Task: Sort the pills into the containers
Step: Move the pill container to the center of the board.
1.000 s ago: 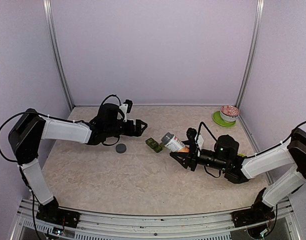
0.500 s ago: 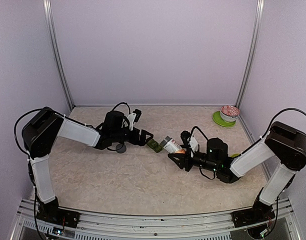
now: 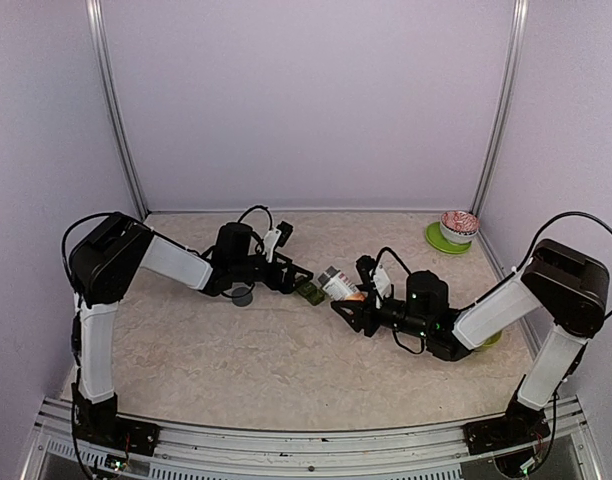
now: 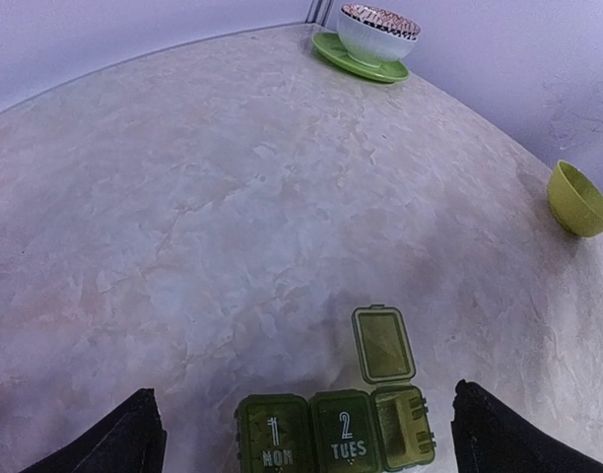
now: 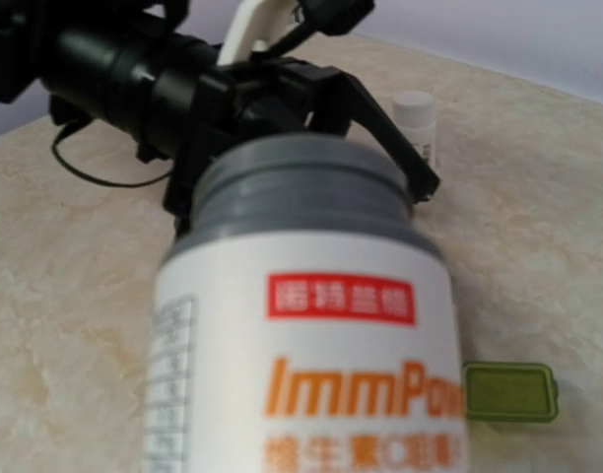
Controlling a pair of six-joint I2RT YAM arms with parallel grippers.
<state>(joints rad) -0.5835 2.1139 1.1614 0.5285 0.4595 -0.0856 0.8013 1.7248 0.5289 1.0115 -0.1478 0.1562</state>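
Right gripper (image 3: 350, 302) clasps a white pill bottle (image 5: 301, 345), grey neck, red label, orange lettering; left gripper (image 3: 296, 278) gapes wide near green organiser (image 4: 333, 436).

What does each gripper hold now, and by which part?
The right gripper holds the white pill bottle by its lower body, neck pointing away. The left gripper is open, holding nothing.

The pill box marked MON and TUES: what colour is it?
The pill box is olive green, seen most clearly in the left wrist view.
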